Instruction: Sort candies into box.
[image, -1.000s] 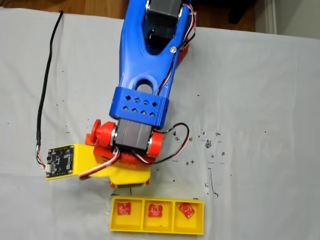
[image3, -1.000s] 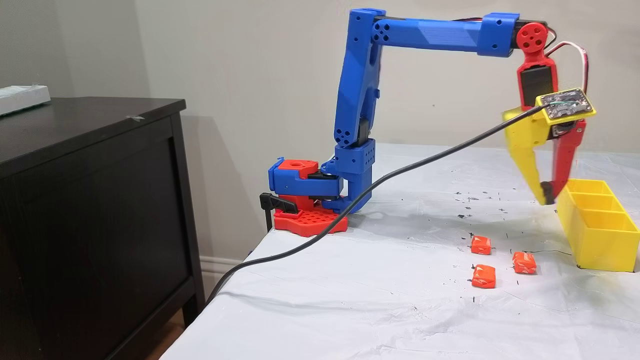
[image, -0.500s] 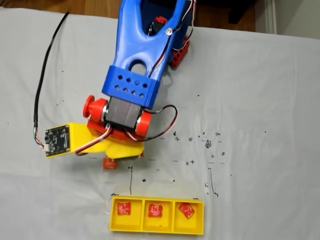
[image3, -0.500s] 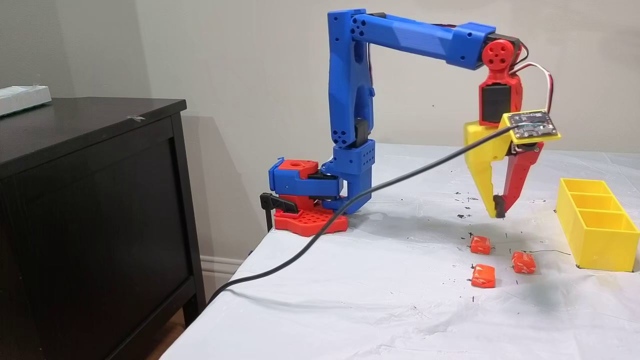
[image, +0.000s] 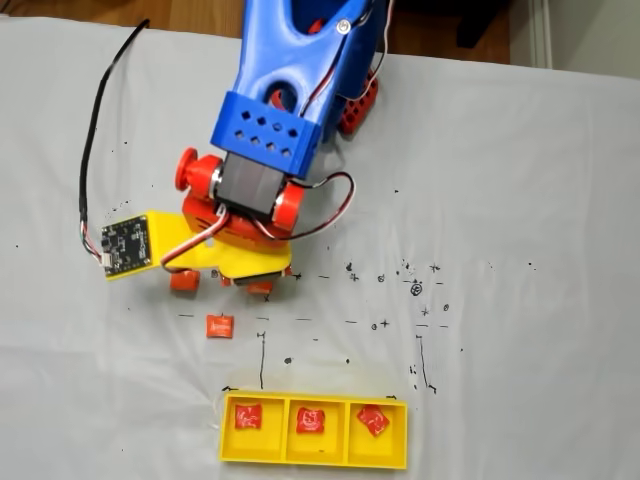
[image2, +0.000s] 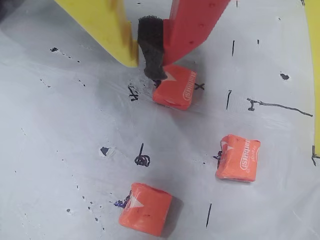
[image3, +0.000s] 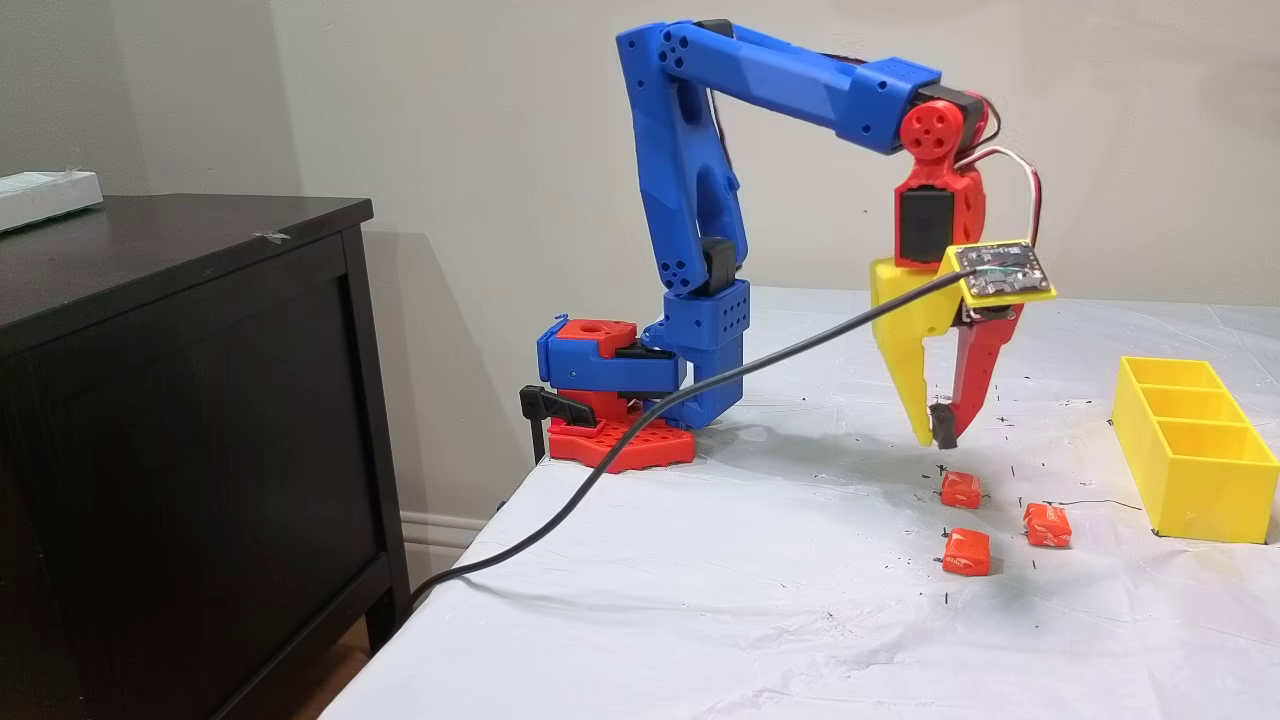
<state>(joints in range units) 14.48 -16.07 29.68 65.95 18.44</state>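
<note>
Top view, change: the arm has swung away from the box (image: 314, 432) since a second ago, toward 11 o'clock, uncovering the orange candies.
Top view, pose: gripper (image: 252, 283) points down under the blue forearm, with the board (image: 125, 244) sticking out at 9 o'clock.
Top view, candies: one orange (image: 219, 326) lies clear at 7 o'clock of the gripper; another (image: 184, 281) peeks out beside it at 9 o'clock; a third (image: 260, 288) is half hidden under the yellow part.
Top view, box: three red candies, one per compartment, left (image: 247, 416), middle (image: 310, 420), right (image: 373, 420).
Wrist view, fingers: yellow finger (image2: 107, 25) and red finger (image2: 192, 22) pressed together on the black pad (image2: 151, 44), nothing between them.
Wrist view, candies: the nearest (image2: 174, 86) sits just at 5 o'clock of the tips; touching or not, I cannot tell. Two more lie apart, at 4 o'clock (image2: 239, 157) and 6 o'clock (image2: 145, 208).
Side view, change: the gripper (image3: 938, 428) has come back from the box (image3: 1196, 465) and lowered.
Side view, pose: elbow high, forearm sloping down, fingers vertical, tips off the cloth (image3: 700, 580).
Side view, candies: three in a cluster, the nearest (image3: 960, 489) just below the tips, the box well apart at 3 o'clock.
</note>
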